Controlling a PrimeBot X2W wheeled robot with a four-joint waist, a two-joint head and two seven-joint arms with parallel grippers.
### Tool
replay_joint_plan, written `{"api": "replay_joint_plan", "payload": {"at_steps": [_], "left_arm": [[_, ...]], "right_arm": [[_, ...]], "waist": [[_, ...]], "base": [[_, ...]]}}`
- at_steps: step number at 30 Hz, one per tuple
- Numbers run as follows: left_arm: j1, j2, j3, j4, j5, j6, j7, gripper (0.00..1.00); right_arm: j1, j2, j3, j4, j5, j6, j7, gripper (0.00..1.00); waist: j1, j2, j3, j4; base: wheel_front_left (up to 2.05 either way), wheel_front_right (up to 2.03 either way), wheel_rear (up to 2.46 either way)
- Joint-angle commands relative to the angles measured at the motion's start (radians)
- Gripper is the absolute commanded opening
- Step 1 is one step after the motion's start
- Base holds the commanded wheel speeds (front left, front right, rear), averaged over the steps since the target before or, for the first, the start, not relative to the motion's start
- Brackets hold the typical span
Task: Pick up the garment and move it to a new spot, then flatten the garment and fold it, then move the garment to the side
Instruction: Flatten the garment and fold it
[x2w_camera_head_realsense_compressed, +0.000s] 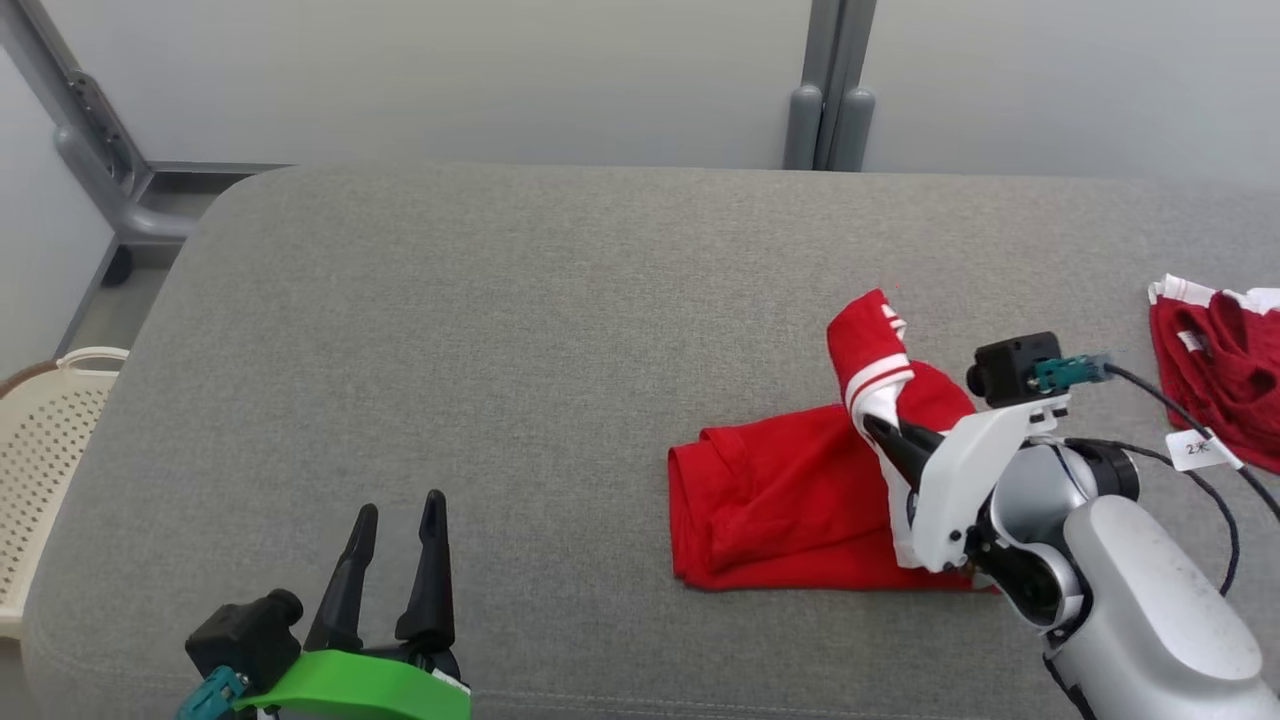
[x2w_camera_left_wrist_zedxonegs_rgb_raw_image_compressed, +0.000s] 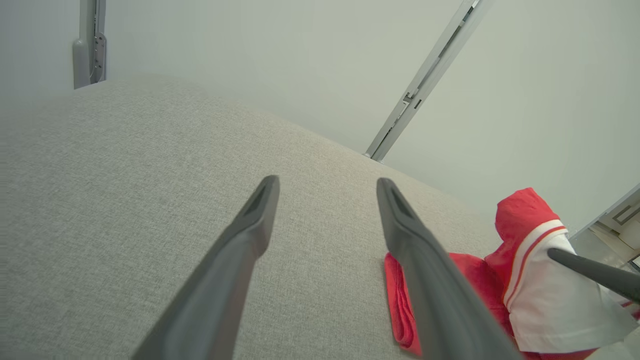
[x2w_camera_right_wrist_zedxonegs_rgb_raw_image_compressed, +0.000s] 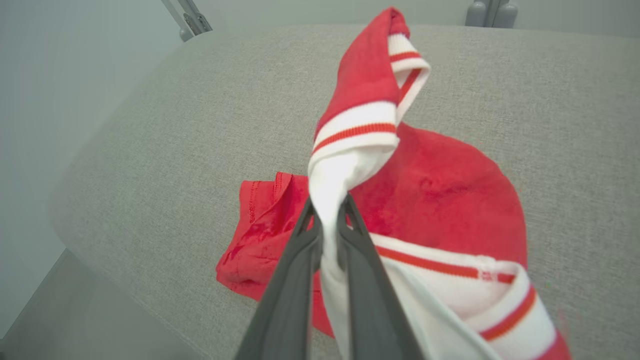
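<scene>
The garment is red with white striped trim and lies on the grey cushioned table, right of centre. My right gripper is shut on a white part of the garment and holds that part lifted, a red striped flap standing above the fingers. The rest of the cloth sags onto the surface. My left gripper hovers open near the front left edge, nothing between its fingers. From the left wrist, the garment shows at the right.
A second red garment with white trim lies at the table's far right edge. A beige perforated basket stands off the table's left side. Grey wall panels and posts run behind.
</scene>
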Motion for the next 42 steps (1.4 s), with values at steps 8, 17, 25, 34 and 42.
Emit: {"api": "replay_joint_plan", "payload": {"at_steps": [8, 17, 25, 34, 42], "left_arm": [[-0.030, -0.010, -0.010, 0.011, -0.003, -0.015, -0.003, 1.00], [-0.049, -0.028, -0.017, 0.034, 0.002, -0.024, -0.014, 1.00], [-0.041, -0.029, -0.007, 0.045, 0.000, -0.023, -0.019, 1.00], [-0.027, -0.025, -0.010, 0.036, 0.007, -0.016, -0.022, 1.00], [-0.021, -0.022, -0.019, 0.028, 0.010, -0.011, -0.016, 1.00]], "right_arm": [[-0.054, 0.092, 0.044, 0.148, -0.054, 0.000, -0.050, 0.00], [-0.162, 0.144, 0.075, 0.372, -0.110, 0.000, -0.091, 0.18], [-0.234, 0.176, 0.112, 0.432, -0.112, 0.000, -0.118, 1.00], [-0.296, 0.128, 0.097, 0.336, -0.079, 0.000, -0.154, 1.00], [-0.242, 0.048, 0.016, 0.294, -0.069, 0.000, -0.175, 1.00]], "waist": [[0.0000, 0.0000, 0.028, 0.089], [0.0000, 0.0000, 0.050, 0.138], [0.0000, 0.0000, 0.040, 0.129], [0.0000, 0.0000, 0.020, 0.077], [0.0000, 0.0000, 0.019, 0.052]], "base": [[0.00, 0.00, 0.00], [0.00, 0.00, 0.00], [0.00, 0.00, 0.00], [0.00, 0.00, 0.00], [0.00, 0.00, 0.00]]}}
